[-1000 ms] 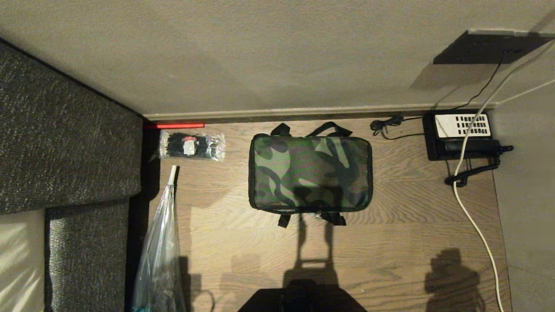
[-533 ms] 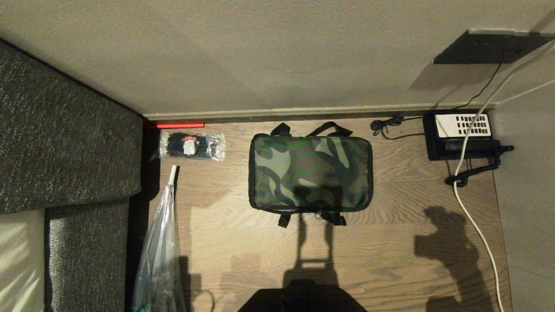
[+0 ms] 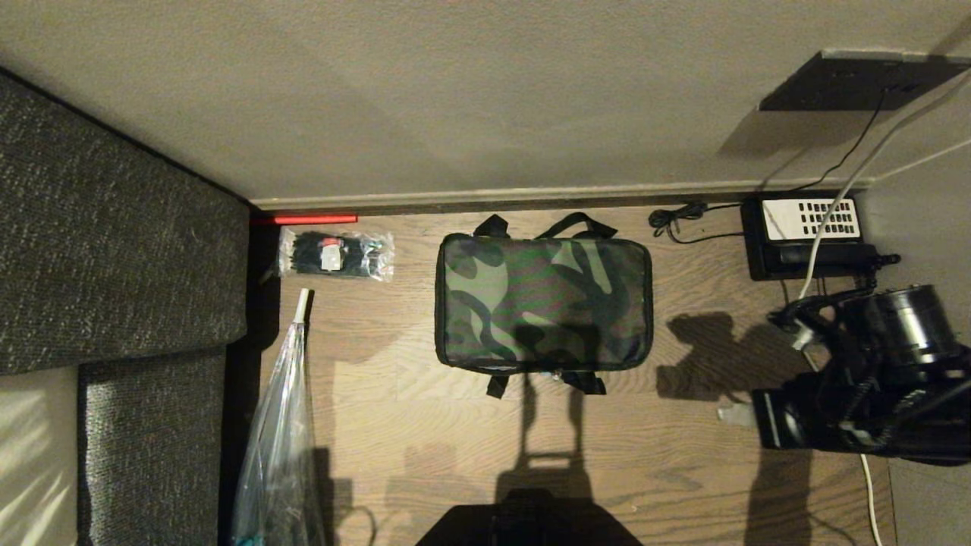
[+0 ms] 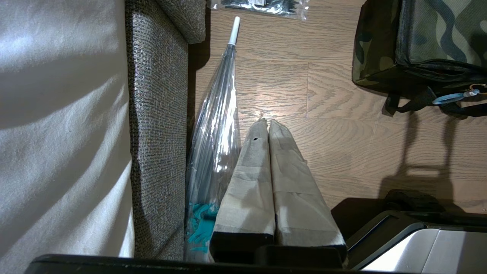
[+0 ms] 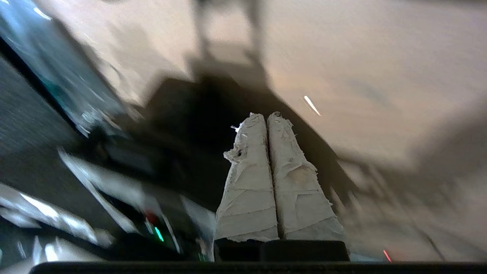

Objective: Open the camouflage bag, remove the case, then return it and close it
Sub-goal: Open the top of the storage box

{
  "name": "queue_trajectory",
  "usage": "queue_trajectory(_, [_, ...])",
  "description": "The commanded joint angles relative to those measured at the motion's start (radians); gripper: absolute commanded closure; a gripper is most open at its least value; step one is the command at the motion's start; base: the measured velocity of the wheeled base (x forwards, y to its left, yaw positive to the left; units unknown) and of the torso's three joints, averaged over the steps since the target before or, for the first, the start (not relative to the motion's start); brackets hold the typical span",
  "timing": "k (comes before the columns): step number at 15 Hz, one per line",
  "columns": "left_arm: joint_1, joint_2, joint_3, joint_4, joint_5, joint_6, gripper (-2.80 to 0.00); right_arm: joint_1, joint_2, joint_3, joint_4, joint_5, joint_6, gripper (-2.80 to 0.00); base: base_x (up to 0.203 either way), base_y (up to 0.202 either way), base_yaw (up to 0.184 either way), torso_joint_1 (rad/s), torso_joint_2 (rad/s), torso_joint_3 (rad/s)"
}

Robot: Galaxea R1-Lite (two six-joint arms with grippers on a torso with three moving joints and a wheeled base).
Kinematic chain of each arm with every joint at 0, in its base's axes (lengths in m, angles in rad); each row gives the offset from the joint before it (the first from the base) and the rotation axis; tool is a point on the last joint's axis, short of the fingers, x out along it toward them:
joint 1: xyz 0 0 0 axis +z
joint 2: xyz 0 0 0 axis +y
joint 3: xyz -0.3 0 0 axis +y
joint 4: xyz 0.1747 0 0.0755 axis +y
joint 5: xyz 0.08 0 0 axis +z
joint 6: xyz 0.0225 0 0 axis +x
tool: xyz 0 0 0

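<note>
A: What lies along the floor (image 3: 683, 455)?
B: A packet of black ties (image 3: 336, 255) and a clear umbrella (image 3: 281, 432) by the sofa (image 3: 114, 250), then the camouflage bag (image 3: 543, 302), zipped shut, mid-floor.
A: And the grippers?
B: Left gripper (image 4: 268, 122) beside the umbrella, jaws pressed together. Right gripper (image 5: 265, 116) at the far right near the telephone (image 3: 804, 239), also closed, holding nothing.

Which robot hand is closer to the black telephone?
The right. The right gripper hangs over the floor just in front of the telephone, at the bag's right. The left gripper is parked far off by the umbrella, on the camouflage bag's other side.
</note>
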Motion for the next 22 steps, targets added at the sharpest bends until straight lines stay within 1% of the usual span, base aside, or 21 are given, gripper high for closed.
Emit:
queue_trajectory(1, [0.001,-0.001,0.003,0.000,0.000,-0.001,0.00,0.129,0.220,0.006,-0.300,0.001,0.067,0.00,0.000,0.000,0.000,0.000,0.00,0.000])
queue_trajectory(3, [0.001,-0.002,0.003,0.000,0.000,-0.002,0.00,0.214,0.248,0.031,-0.399,-0.005,0.093,0.00,0.000,0.000,0.000,0.000,0.00,0.000])
queue_trajectory(4, [0.001,-0.002,0.003,0.000,0.000,-0.002,0.00,0.252,0.270,0.041,-0.454,-0.013,0.104,-2.80,0.000,0.000,0.000,0.000,0.00,0.000])
queue_trajectory(6, [0.001,-0.001,0.003,0.000,0.000,0.000,0.00,0.310,0.333,0.047,-0.538,-0.054,0.130,-2.80,0.000,0.000,0.000,0.000,0.00,0.000])
queue_trajectory(8, [0.001,-0.001,0.003,0.000,0.000,0.000,0.00,0.362,0.425,0.023,-0.621,-0.186,0.124,-2.80,0.000,0.000,0.000,0.000,0.00,0.000])
queue_trajectory(9, [0.001,-0.001,0.003,0.000,0.000,0.000,0.00,0.383,0.468,0.011,-0.655,-0.246,0.105,-2.80,0.000,0.000,0.000,0.000,0.00,0.000])
queue_trajectory(10, [0.001,-0.001,0.003,0.000,0.000,0.000,0.00,0.397,0.508,0.004,-0.693,-0.297,0.062,-2.80,0.000,0.000,0.000,0.000,0.00,0.000])
queue_trajectory(11, [0.001,-0.002,0.003,0.000,0.000,0.000,0.00,0.405,0.537,0.000,-0.748,-0.320,0.024,-2.80,0.000,0.000,0.000,0.000,0.00,0.000])
queue_trajectory(14, [0.001,-0.002,0.003,0.000,0.000,-0.001,0.00,0.414,0.615,-0.027,-0.930,-0.325,0.022,-2.80,0.000,0.000,0.000,0.000,0.00,0.000])
queue_trajectory(16, [0.001,-0.002,0.003,0.000,0.000,0.000,0.00,0.415,0.640,-0.049,-0.949,-0.328,0.025,-2.80,0.000,0.000,0.000,0.000,0.00,0.000])
queue_trajectory(17, [0.001,-0.001,0.003,0.000,0.000,0.000,0.00,0.419,0.652,-0.065,-0.953,-0.330,0.041,-2.80,0.000,0.000,0.000,0.000,0.00,0.000])
queue_trajectory(20, [0.001,-0.001,0.003,0.000,0.000,0.000,0.00,0.424,0.696,-0.070,-1.013,-0.335,0.044,-2.80,0.000,0.000,0.000,0.000,0.00,0.000])
queue_trajectory(22, [0.001,-0.002,0.003,0.000,0.000,-0.002,0.00,0.424,0.719,-0.087,-1.018,-0.336,0.054,-2.80,0.000,0.000,0.000,0.000,0.00,0.000])
